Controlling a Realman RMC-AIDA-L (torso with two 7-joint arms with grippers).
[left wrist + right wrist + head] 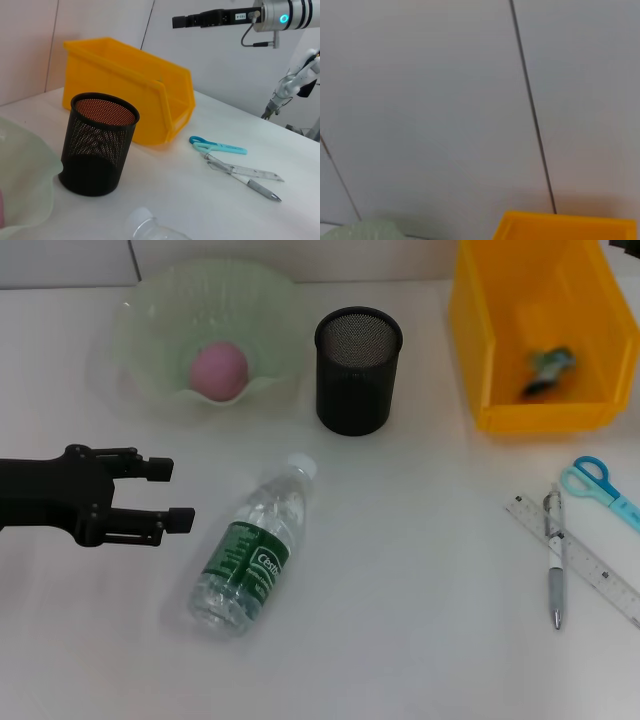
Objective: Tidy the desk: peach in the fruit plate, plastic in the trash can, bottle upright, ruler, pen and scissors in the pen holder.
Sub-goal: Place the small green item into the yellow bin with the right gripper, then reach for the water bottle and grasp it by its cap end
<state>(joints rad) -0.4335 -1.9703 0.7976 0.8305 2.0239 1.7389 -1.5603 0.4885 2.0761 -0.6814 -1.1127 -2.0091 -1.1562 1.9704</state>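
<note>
A clear water bottle point(250, 550) with a green label lies on its side mid-table; its cap shows in the left wrist view point(142, 222). My left gripper point(170, 494) is open and empty, just left of the bottle. A pink peach point(218, 370) sits in the pale green fruit plate point(150, 300). The black mesh pen holder point(358, 370) stands upright and looks empty point(97, 145). The blue scissors point(600, 480), clear ruler point(590, 570) and pen point(556, 570) lie at the right. A piece of plastic point(548, 368) lies in the yellow bin point(480, 330). My right gripper point(200, 19) is held high above the table.
The yellow bin point(130, 85) stands to the right of the pen holder, with the scissors point(215, 146), ruler point(245, 171) and pen point(260, 187) beside it. The right wrist view shows a wall, the bin's rim point(565, 227) and the plate's edge point(365, 231).
</note>
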